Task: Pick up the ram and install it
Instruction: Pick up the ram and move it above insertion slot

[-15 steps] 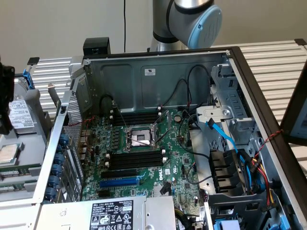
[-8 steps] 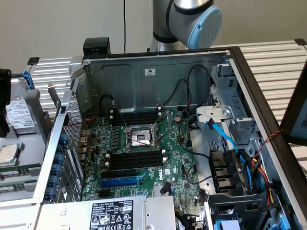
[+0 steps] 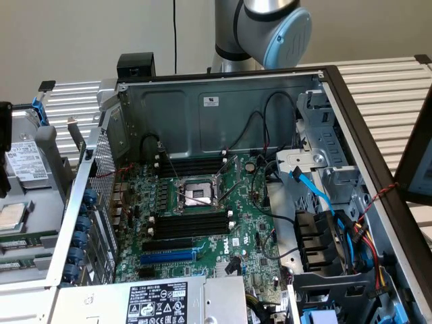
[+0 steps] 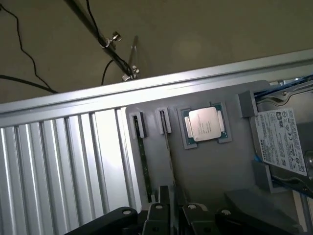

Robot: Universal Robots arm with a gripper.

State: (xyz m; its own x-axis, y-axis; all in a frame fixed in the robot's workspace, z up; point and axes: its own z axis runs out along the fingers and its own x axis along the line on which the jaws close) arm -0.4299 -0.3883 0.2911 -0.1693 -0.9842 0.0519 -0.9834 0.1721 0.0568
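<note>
Hovering over the ram (image 4: 169,161)
Whether the gripper (image 4: 173,211) is open cannot be told; off line, it could catch the neighbouring stick (image 4: 145,166) or pinch the ram crooked.

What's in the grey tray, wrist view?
A processor chip in its pocket, and the ram standing on edge in a slot. The gripper covers one end of that slot.

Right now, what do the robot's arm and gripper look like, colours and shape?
The arm is a silvery grey tube with a rounded joint closed by a light blue cap. The gripper, seen from the wrist camera, is matte black, built of angular parts with small round screw heads. I can make out no lettering on either.
</note>
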